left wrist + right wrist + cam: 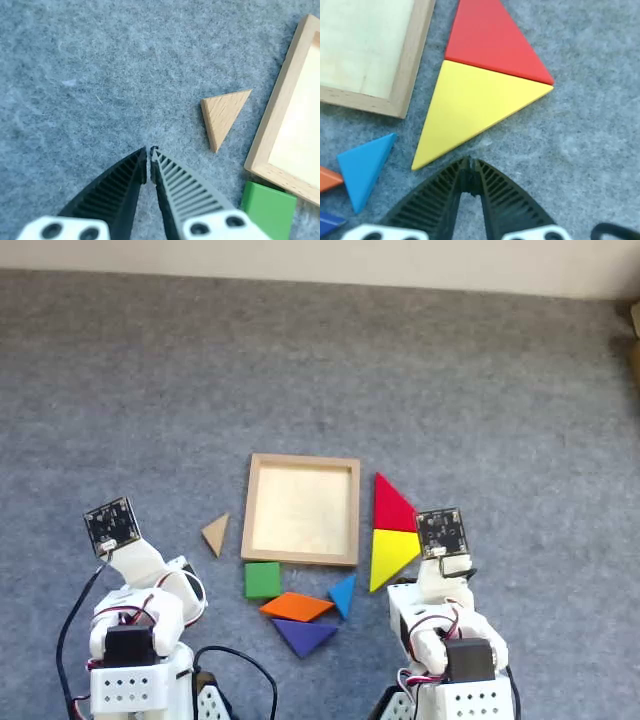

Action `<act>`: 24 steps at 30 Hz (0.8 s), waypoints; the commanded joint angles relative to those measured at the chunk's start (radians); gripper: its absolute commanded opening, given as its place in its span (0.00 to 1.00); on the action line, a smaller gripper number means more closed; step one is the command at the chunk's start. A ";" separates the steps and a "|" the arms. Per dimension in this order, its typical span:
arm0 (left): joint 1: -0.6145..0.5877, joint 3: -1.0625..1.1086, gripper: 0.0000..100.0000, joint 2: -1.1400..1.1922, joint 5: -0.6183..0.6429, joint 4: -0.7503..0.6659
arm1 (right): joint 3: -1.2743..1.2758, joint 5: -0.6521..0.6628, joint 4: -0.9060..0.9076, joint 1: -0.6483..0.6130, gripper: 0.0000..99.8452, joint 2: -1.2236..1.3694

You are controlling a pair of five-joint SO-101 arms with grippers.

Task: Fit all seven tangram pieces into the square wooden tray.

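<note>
At the bottom of the high view, both arms are drawn back at the lower left and lower right, which is judged to be a waiting pose that leaves the pieces uncovered. The left gripper is held with its fingers pressed together on nothing, above bare grey carpet and near the plain wooden triangle. The right gripper is likewise closed and empty, its tips poised just beside the long edge of the yellow triangle.

Between the arms, the purple triangle is laid lowest, with the orange parallelogram touching it above, the blue triangle at right and the green square at left, just below the tray.

Farther up, the red triangle is set edge to edge with the yellow one along the right side of the square wooden tray. The tray is placed at the middle of the frame and nothing is held in it. All seven pieces are ringed close round it, presumably so that each arm is given short reaches. The task is judged not yet begun.
</note>
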 commanded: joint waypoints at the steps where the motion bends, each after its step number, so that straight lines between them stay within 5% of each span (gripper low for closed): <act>1: 0.021 0.022 0.04 0.007 -0.006 0.005 | 0.117 0.009 0.013 0.016 0.00 -0.016; 9: 0.021 0.022 0.04 0.007 -0.006 0.005 | -0.183 0.003 0.039 0.291 0.00 -0.016; 18: 0.021 0.022 0.04 0.007 -0.006 0.005 | -0.461 -0.158 0.127 0.303 0.00 0.002; 24: 0.021 0.022 0.04 0.007 -0.006 0.005 | -0.578 -0.175 0.125 0.303 0.00 0.283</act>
